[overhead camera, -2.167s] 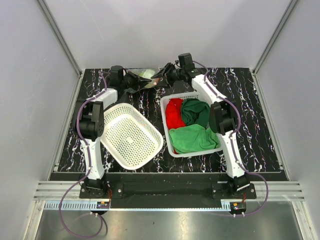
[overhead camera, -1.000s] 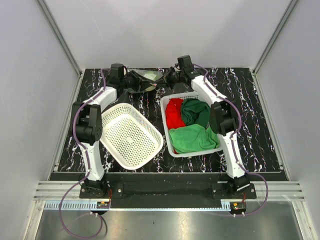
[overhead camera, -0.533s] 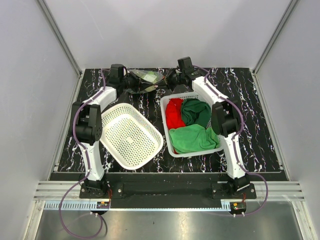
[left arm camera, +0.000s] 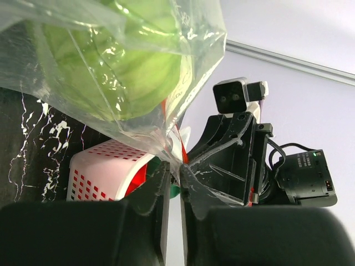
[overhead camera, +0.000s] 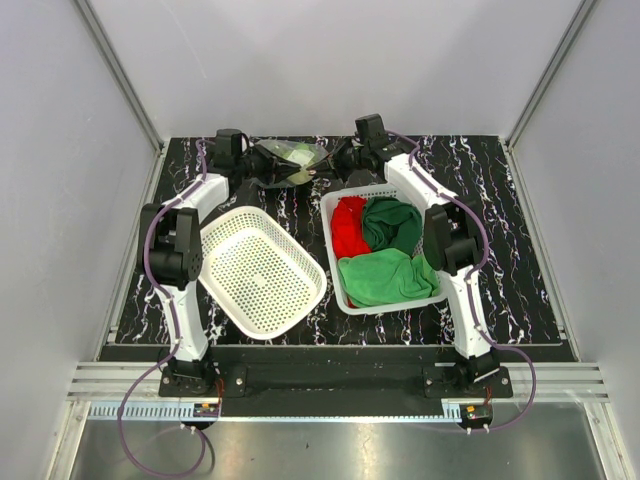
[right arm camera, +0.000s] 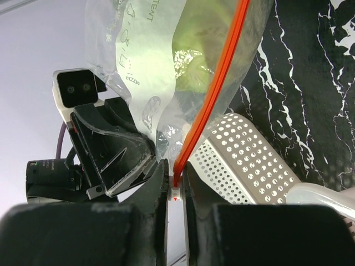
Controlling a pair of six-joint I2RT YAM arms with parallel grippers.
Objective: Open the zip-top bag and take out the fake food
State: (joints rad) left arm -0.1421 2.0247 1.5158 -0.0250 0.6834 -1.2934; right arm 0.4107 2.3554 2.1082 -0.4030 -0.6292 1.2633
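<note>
Both arms are reaching to the back of the desk (overhead camera: 500, 200), just past the far left corner of the cloth basket (overhead camera: 436, 290), and the bag (overhead camera: 288, 155) is strung between them. The left fingers (left arm camera: 164, 191) are pinched almost shut, a narrow slit at most, with a twisted corner of the clear plastic caught in it. The right fingers (right arm camera: 162, 183), on the bag's end nearer that basket, are just as tight, nipping the end of the red-orange zip strip (right arm camera: 213, 94), which runs up and away from them in one straight line. Whether that zip is sealed or parted, I can't tell from here. The food (left arm camera: 127, 72) is inside the bag: a pale green, cabbage-like ball pressing against the crinkled film. The bag looks held up off the desk. In the cloth basket lie a red cloth (overhead camera: 348, 225) and two green cloths (overhead camera: 385, 275). To its left sits an empty basket (overhead camera: 262, 270), turned at an angle.
</note>
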